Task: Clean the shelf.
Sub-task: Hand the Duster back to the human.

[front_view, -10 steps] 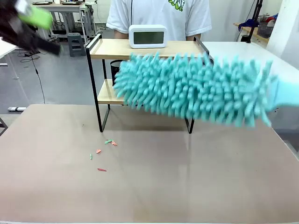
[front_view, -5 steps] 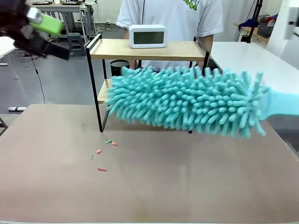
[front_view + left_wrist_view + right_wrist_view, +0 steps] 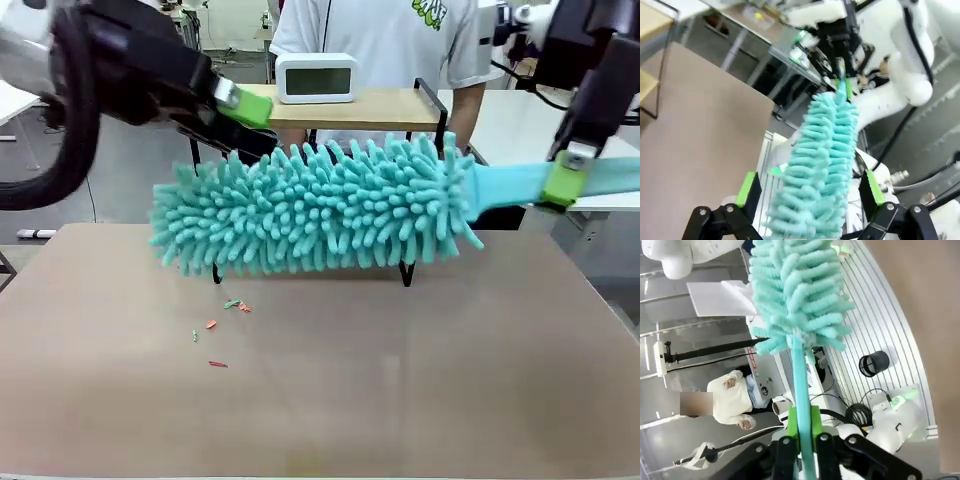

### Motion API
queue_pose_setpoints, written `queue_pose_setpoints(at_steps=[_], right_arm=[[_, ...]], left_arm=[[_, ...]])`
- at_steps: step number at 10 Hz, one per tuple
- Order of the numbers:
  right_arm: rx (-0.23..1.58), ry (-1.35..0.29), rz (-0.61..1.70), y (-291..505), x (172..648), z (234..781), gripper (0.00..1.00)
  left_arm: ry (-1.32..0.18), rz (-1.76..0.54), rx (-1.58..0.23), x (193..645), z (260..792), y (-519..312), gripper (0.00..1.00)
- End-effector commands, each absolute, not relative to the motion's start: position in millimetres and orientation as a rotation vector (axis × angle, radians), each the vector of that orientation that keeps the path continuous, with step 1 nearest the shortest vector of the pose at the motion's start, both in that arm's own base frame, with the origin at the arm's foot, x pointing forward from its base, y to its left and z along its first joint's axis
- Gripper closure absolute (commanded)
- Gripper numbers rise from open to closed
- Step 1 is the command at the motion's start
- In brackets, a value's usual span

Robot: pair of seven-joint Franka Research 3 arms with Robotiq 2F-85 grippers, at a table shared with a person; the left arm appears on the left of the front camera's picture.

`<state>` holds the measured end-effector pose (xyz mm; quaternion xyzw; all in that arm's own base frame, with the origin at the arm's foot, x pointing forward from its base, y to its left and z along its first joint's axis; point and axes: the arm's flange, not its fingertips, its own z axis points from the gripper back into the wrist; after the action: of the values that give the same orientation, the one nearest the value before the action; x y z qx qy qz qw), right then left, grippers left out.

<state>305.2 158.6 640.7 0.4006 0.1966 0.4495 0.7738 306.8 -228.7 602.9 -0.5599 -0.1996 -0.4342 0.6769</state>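
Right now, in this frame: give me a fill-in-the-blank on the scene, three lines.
1. The right end effector is ____ on the teal duster's handle.
2. The left end effector is ____, its fingers not yet around the duster's head.
3. The white clock sits on the shelf's ____ board.
Missing words: shut; open; top.

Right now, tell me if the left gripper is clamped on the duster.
No, the left gripper stands wide open, not yet around the duster.
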Motion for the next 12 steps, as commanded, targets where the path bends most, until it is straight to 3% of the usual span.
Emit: queue_pose_setpoints(at_steps=[1,5,12], right_arm=[[0.890,0.429,1.019,150,323,642,0.88],[0.928,0.468,1.027,149,332,633,0.88],[0.940,0.515,1.040,149,326,631,0.88]], left_arm=[[-0.333,-1.148,-1.282,309,603,-246,0.00],[-0.207,-1.329,-1.221,303,589,-268,0.00],[-0.226,-1.331,-1.175,305,581,-273,0.00]])
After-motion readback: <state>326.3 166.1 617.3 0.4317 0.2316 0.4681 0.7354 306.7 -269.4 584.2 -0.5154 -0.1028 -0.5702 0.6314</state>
